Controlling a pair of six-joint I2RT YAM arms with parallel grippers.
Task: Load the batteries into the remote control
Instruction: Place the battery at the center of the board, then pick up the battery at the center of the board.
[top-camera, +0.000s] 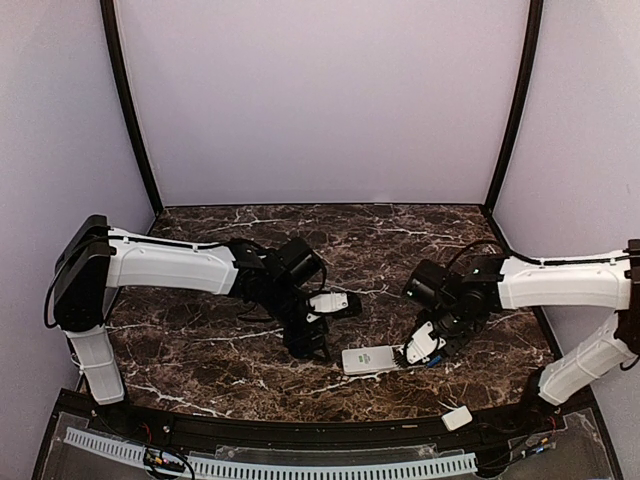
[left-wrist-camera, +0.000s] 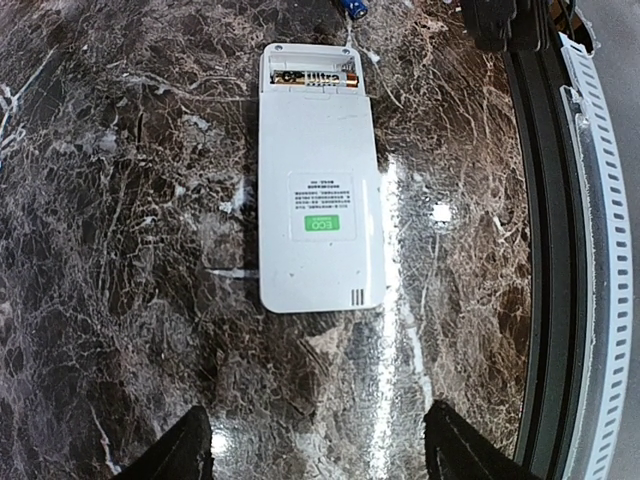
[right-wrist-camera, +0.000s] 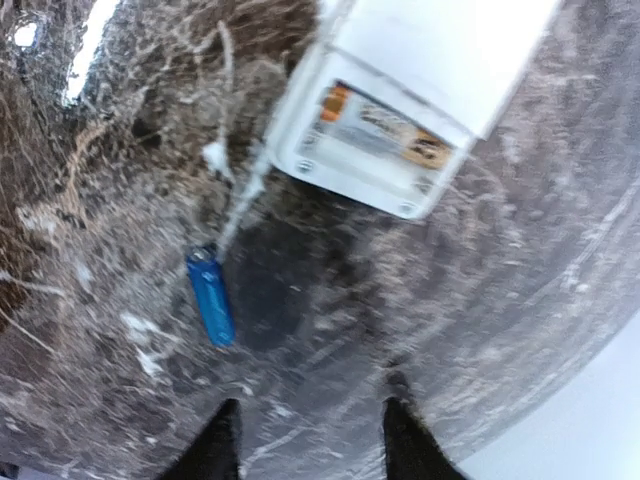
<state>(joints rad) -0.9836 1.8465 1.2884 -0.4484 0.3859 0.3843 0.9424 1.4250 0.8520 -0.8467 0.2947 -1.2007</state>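
The white remote control (top-camera: 370, 359) lies face down on the marble table, its battery bay uncovered at the end nearest my right arm. In the left wrist view the remote control (left-wrist-camera: 318, 180) has one battery (left-wrist-camera: 312, 78) seated in that bay. The right wrist view shows the same seated battery (right-wrist-camera: 385, 125) and a loose blue battery (right-wrist-camera: 210, 297) on the table beside the remote control (right-wrist-camera: 420, 60). My right gripper (right-wrist-camera: 310, 440) hovers open and empty just short of the bay. My left gripper (left-wrist-camera: 318, 440) is open and empty off the remote's other end.
A small plain white cover piece (top-camera: 457, 418) lies near the table's front edge at the right. A black rail (left-wrist-camera: 545, 250) and white slotted strip (left-wrist-camera: 600, 250) run along that edge. Purple walls enclose the back and sides.
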